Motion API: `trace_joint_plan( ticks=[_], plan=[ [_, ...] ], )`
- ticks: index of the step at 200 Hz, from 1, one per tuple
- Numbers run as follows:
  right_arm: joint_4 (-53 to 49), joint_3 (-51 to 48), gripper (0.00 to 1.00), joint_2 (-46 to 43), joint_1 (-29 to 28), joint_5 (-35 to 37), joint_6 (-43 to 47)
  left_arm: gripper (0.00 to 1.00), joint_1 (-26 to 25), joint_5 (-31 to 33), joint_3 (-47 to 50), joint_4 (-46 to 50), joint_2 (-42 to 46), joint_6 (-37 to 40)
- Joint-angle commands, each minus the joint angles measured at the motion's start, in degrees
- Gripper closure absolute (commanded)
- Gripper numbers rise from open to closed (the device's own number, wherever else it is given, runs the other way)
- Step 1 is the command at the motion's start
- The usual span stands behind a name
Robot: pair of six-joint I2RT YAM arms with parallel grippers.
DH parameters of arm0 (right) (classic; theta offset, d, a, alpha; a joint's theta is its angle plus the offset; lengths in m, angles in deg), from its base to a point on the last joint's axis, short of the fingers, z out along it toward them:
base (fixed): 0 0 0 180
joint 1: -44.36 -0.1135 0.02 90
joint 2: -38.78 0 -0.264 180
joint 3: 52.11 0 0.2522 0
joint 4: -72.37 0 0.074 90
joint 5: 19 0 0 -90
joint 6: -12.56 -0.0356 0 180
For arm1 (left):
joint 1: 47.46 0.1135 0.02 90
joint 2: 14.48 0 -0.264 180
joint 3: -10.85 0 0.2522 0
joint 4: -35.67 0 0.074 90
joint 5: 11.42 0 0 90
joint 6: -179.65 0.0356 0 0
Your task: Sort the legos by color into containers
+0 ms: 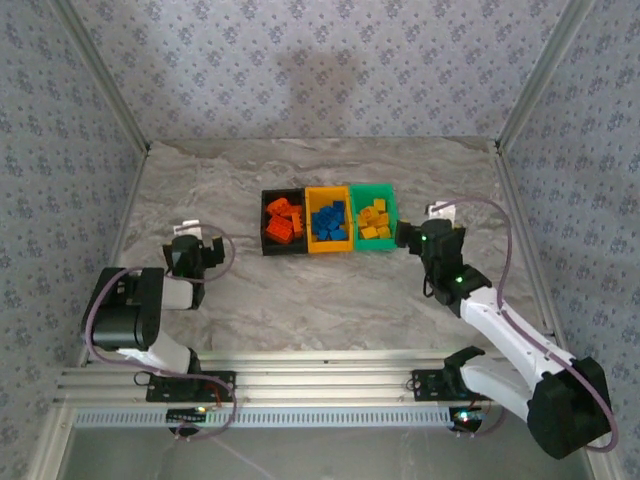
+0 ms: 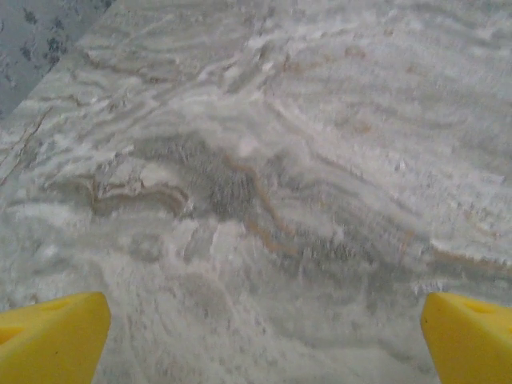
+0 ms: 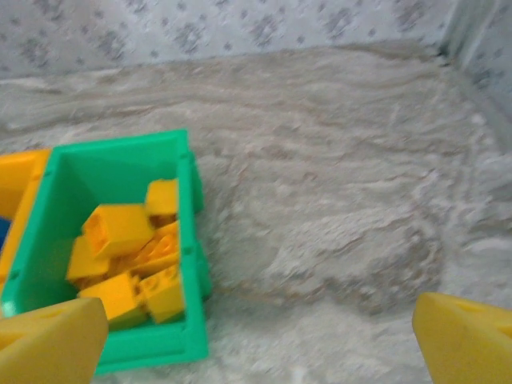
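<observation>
Three joined containers stand in a row at the table's middle. The black one (image 1: 268,201) holds orange-red legos (image 1: 283,223). Blue legos (image 1: 330,221) fill the yellow-orange one (image 1: 312,216). In the green one (image 1: 391,205) lie yellow-orange legos (image 1: 374,220), seen close in the right wrist view as a heap of yellow bricks (image 3: 132,260) inside the green bin (image 3: 188,240). My right gripper (image 1: 418,236) hangs open and empty just right of the green bin, its gripper midpoint (image 3: 260,340) over bare table. At the left, my left gripper (image 1: 190,250) is open and empty over bare marble (image 2: 264,340).
Patterned walls with metal corner posts (image 1: 95,75) enclose the marble table (image 1: 330,290) on three sides. A metal rail (image 1: 320,385) runs along the near edge by the arm bases. Bare table lies left, right and in front of the bins.
</observation>
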Motion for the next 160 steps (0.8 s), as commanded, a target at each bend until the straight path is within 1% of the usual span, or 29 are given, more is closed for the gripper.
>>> trace_joint_plan(
  ticks=[1, 7, 11, 20, 26, 34, 44, 54, 63, 75, 90, 104, 110, 121, 131, 138, 160],
  plan=[
    [7.28, -1.04, 0.00, 0.36, 6.94, 1.70, 6.20, 0.01, 1.67, -5.73, -3.40, -1.34, 1.05, -0.36],
    [9.84, -2.14, 0.00, 1.08, 9.96, 0.12, 7.16, 0.00, 1.50, -4.98, -2.75, -3.74, 0.48, -0.29],
    [11.59, -3.13, 0.00, 1.70, 11.79, -0.83, 7.85, 0.00, 1.33, -3.65, -2.79, -3.08, 0.66, -0.62],
    [17.54, -5.92, 0.00, 3.43, 15.98, -3.57, 8.20, 0.01, 1.30, -3.24, -3.18, -1.93, 1.13, -0.84],
    [20.33, -7.25, 0.00, 4.53, 17.56, -5.11, 7.97, 0.01, 1.24, -3.19, -2.74, -3.15, 0.89, -0.67],
    [25.03, -9.33, 0.00, 6.59, 20.00, -7.23, 7.43, 0.00, 1.23, -3.07, -3.04, -1.99, 1.17, -0.81],
    [30.05, -11.07, 0.00, 9.74, 21.68, -8.98, 8.02, 0.00, 1.21, -3.12, -2.81, -2.80, 0.89, -0.74],
    [32.73, -11.36, 0.00, 13.22, 22.42, -10.27, 8.62, 0.00, 1.23, -3.14, -2.97, -2.19, 1.14, -0.79],
    [33.68, -10.81, 0.00, 16.53, 22.47, -11.49, 10.95, 0.01, 1.23, -3.07, -2.88, -2.48, 1.01, -0.71],
    [36.57, -11.13, 0.01, 20.01, 22.47, -11.42, 11.16, 0.01, 1.23, -3.12, -2.89, -2.41, 1.06, -0.67],
    [43.47, -12.52, 0.00, 24.97, 21.42, -10.85, 13.52, 0.00, 1.22, -3.12, -2.94, -2.43, 0.99, -0.75],
    [45.61, -11.89, 0.00, 28.61, 20.52, -11.43, 14.80, 0.00, 1.23, -3.15, -2.92, -2.34, 0.98, -0.72],
    [46.51, -11.78, 0.00, 30.08, 20.77, -13.14, 15.04, 0.00, 1.22, -3.19, -2.97, -2.34, 1.01, -0.67],
    [49.58, -12.93, 0.00, 31.13, 22.36, -15.99, 14.20, 0.01, 1.22, -3.18, -2.97, -2.34, 1.01, -0.67],
    [46.69, -12.19, 0.00, 30.49, 22.09, -15.25, 14.17, 0.01, 1.23, -3.16, -2.96, -2.34, 0.98, -0.70],
    [48.73, -12.62, 0.00, 30.95, 22.06, -15.26, 14.24, 0.00, 1.23, -3.16, -2.97, -2.34, 1.05, -0.67],
    [47.91, -12.46, 0.00, 30.73, 21.96, -14.97, 14.20, 0.00, 1.23, -3.16, -2.97, -2.34, 1.03, -0.70]
  ],
)
